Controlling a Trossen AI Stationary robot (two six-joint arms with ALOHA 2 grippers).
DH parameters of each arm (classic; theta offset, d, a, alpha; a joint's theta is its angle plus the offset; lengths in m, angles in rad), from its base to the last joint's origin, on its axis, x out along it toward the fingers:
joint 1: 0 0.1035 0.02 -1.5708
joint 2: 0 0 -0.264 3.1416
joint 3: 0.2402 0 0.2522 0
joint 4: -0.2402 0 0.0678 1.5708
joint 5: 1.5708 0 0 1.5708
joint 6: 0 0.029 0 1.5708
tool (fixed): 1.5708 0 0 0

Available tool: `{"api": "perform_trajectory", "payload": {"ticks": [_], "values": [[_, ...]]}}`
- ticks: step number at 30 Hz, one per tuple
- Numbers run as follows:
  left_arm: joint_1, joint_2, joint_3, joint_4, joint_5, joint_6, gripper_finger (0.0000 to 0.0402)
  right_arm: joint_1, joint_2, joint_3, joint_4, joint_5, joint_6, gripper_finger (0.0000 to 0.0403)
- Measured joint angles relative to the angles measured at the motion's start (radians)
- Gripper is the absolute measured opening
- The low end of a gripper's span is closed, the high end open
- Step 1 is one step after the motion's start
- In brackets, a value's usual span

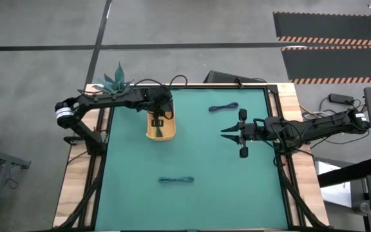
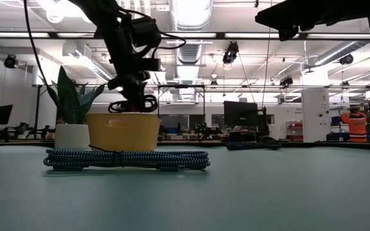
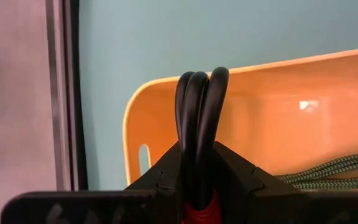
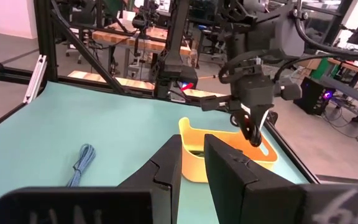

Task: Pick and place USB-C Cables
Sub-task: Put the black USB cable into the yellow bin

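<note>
The yellow tray [image 1: 170, 134] stands at the table's far left, with the dark green cable [image 3: 335, 172] lying in it. My left gripper [image 1: 158, 120] hangs over the tray, shut on the black-and-red cable bundle [image 3: 197, 118], which sits just above the tray's rim [image 2: 122, 122] in the low view. The blue-purple cable [image 1: 224, 107] lies flat on the mat towards the far right. The teal-blue cable [image 1: 176, 180] lies near the table's middle front. My right gripper [image 1: 227, 132] is nearly closed above the mat, right of the tray, touching nothing. My left gripper pinches the black bundle between its two fingers [image 3: 241, 177], which come from above, pointing down. Several cord strands [image 3: 194, 143] run side by side through the fingers, and their looped end [image 3: 199, 81] sticks out past the fingertips. The bundle [image 2: 133, 104] is lifted clear above the tray.
A potted plant [image 1: 114, 81] stands just beyond the table's far left corner, close to the tray. Metal frame rails [image 1: 105, 129] run along the table's sides. Open green mat [image 1: 224, 187] lies at the middle and near side.
</note>
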Motion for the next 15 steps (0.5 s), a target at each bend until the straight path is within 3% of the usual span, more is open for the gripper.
{"api": "perform_trajectory", "payload": {"ticks": [15], "values": [[0.046,0.0,-0.08,0.072,0.034,0.029,0.0049,0.0,0.0,0.0,-0.001,0.0,-0.002,0.0059]]}}
